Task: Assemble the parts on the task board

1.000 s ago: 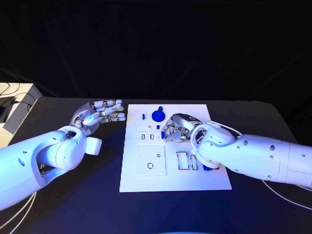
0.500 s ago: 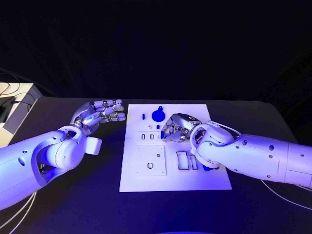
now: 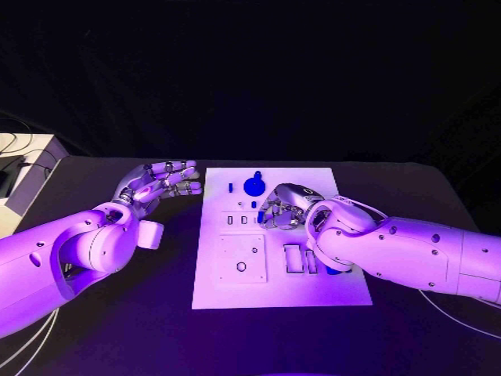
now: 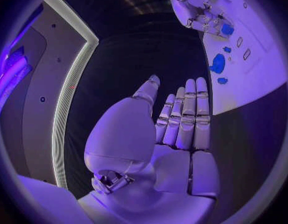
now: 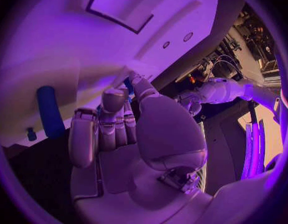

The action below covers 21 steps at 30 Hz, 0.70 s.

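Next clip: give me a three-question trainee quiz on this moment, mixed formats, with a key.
1. True or false: the left hand rests on the task board.
2. Which hand is over the task board? A) left hand B) right hand C) both
3. Fill in: the large round blue part lies near the board's ____ edge, seen from the robot (near or far).

Key
1. False: it hangs above the black table beside the board, fingers straight, holding nothing.
2. B: its fingers curl down onto the board's middle; whether they hold a part cannot be told.
3. Far.
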Each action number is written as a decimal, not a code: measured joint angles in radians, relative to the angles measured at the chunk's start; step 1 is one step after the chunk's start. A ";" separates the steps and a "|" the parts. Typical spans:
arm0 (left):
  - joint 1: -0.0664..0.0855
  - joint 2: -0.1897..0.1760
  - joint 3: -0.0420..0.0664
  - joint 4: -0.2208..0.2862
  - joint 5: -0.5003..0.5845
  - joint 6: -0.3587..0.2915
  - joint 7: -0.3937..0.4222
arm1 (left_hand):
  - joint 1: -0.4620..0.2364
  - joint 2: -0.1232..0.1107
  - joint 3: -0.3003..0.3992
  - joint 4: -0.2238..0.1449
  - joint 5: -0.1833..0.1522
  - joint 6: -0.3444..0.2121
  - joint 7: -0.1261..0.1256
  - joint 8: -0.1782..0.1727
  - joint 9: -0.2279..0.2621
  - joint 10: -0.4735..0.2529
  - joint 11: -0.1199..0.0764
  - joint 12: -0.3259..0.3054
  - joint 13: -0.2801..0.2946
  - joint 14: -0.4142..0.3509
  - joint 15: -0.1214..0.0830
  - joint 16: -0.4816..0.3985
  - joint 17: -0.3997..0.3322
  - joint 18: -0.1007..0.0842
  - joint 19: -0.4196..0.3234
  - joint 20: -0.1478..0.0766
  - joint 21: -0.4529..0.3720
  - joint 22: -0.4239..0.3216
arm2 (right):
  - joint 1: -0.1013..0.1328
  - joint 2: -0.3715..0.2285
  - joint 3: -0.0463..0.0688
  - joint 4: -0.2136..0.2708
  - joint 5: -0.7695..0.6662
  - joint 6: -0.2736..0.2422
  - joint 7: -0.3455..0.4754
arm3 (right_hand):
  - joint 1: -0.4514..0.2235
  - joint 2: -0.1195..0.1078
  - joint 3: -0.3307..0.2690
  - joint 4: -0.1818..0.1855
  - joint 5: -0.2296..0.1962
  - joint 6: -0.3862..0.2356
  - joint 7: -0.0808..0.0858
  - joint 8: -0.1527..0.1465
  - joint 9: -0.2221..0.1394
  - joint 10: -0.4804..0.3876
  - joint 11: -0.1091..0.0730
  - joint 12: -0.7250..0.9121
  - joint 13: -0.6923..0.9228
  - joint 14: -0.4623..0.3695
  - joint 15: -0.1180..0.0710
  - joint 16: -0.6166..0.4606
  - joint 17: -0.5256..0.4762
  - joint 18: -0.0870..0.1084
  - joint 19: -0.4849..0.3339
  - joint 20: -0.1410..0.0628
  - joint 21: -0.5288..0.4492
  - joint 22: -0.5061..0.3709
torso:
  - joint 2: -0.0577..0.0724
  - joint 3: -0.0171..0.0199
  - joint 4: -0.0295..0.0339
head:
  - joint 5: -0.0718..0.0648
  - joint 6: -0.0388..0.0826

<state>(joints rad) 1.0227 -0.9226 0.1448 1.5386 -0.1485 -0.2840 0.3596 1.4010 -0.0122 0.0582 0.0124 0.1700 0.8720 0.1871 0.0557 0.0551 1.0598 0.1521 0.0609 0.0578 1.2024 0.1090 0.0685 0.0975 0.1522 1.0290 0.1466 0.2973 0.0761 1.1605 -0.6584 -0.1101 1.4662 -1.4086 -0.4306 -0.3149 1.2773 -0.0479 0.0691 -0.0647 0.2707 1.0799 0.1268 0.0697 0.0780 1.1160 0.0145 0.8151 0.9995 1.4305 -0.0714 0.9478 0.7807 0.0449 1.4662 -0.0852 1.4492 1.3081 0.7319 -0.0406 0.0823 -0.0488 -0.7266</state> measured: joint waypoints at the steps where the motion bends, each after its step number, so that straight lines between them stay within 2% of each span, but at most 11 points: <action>1: 0.000 0.000 0.000 0.000 0.000 0.000 0.000 | 0.000 0.000 0.000 0.000 0.000 0.000 0.000 0.000 0.000 0.000 0.000 0.000 0.000 0.000 0.000 0.000 0.000 0.000 0.000 0.000 0.000 0.000 | 0.000 0.000 0.000 0.000 0.000 0.000 0.000 | 0.000 0.000 -0.003 0.003 0.000 -0.006 0.003 0.000 0.000 -0.001 -0.001 0.000 -0.003 0.002 0.002 0.000 0.000 0.000 0.000 0.000 0.000 0.000 | 0.000 0.0000 -0.0001 | 0.000 0.000; 5: 0.000 0.000 0.000 0.000 0.000 0.000 0.000 | 0.000 0.000 0.000 0.000 0.000 0.000 0.000 0.000 0.000 0.000 0.000 0.000 0.000 0.000 0.000 0.000 0.000 0.000 0.000 0.000 0.000 0.000 | 0.000 0.000 0.000 -0.002 0.002 -0.001 0.001 | 0.005 -0.005 -0.002 0.003 0.000 -0.032 0.011 0.000 -0.002 -0.011 0.007 0.000 -0.008 -0.001 0.008 0.000 0.001 0.000 0.000 0.007 -0.005 0.000 | 0.000 0.0003 0.0000 | 0.000 0.000; 7: 0.000 0.000 0.000 -0.001 0.000 0.000 0.000 | 0.000 0.000 0.000 0.000 0.000 -0.007 0.000 0.000 0.000 0.000 0.000 0.000 0.000 0.000 0.000 0.000 0.000 0.000 0.000 0.000 0.000 0.000 | 0.000 -0.001 0.000 -0.002 0.003 -0.002 0.001 | 0.007 -0.018 -0.003 0.008 0.000 -0.046 0.010 0.000 -0.003 -0.018 0.011 0.000 -0.011 -0.005 0.012 0.000 0.001 0.000 0.000 0.007 -0.005 0.000 | 0.000 0.0004 -0.0001 | 0.000 0.000; 9: 0.000 0.000 0.000 -0.001 0.000 0.000 -0.001 | 0.000 0.000 0.000 0.000 0.000 -0.007 0.000 0.000 0.000 0.000 0.000 0.000 0.000 0.000 0.000 0.000 0.000 0.000 0.000 0.000 0.000 0.000 | 0.000 -0.002 0.000 -0.002 0.004 -0.003 0.002 | 0.014 -0.025 0.004 0.015 0.000 -0.064 0.011 0.000 -0.006 -0.027 0.016 0.007 -0.018 -0.011 0.018 0.001 0.001 0.000 0.000 0.018 -0.010 0.000 | 0.000 0.0004 -0.0001 | 0.000 0.001; 13: 0.000 0.001 0.000 -0.002 0.000 0.000 -0.001 | 0.000 0.000 0.000 0.000 0.000 -0.007 0.000 0.000 0.000 0.000 0.000 0.000 0.000 0.000 0.000 0.000 0.000 0.000 0.000 0.000 0.000 0.000 | 0.000 -0.004 0.000 -0.002 0.005 -0.010 0.004 | 0.021 -0.045 0.018 0.035 0.000 -0.081 0.011 0.000 -0.007 -0.033 0.021 0.023 -0.033 -0.011 0.018 0.005 0.001 0.000 0.000 0.018 -0.011 0.000 | 0.000 0.0007 -0.0001 | 0.000 0.001; 21: 0.000 0.002 0.000 -0.005 -0.001 0.000 -0.002 | -0.005 -0.005 -0.006 -0.006 0.000 -0.007 0.000 0.000 0.000 -0.004 0.004 0.000 0.000 0.000 0.000 0.000 0.000 0.000 0.000 0.000 0.000 0.000 | 0.000 -0.019 0.000 0.009 0.006 -0.035 0.015 | 0.023 -0.055 0.026 0.045 0.000 -0.086 0.015 0.000 -0.007 -0.037 0.023 0.033 -0.048 -0.014 0.021 0.009 0.001 0.000 0.000 0.018 -0.011 0.000 | 0.000 0.0010 0.0000 | 0.000 0.004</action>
<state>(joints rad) 1.0227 -0.9207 0.1448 1.5334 -0.1497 -0.2840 0.3578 1.3957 -0.0176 0.0519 0.0066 0.1701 0.8649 0.1873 0.0557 0.0550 1.0561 0.1558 0.0609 0.0577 1.2024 0.1091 0.0685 0.0975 0.1522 1.0290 0.1466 0.2973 0.0762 1.1605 -0.6776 -0.1099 1.4750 -1.4021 -0.4660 -0.3002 1.3003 -0.1031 0.0946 -0.0196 0.2707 0.9934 0.1421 0.0696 0.0706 1.0787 0.0378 0.8478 0.9519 1.4164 -0.0501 0.9564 0.7818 0.0450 1.4662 -0.0672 1.4386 1.3078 0.7320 -0.0396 0.0823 -0.0491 -0.7230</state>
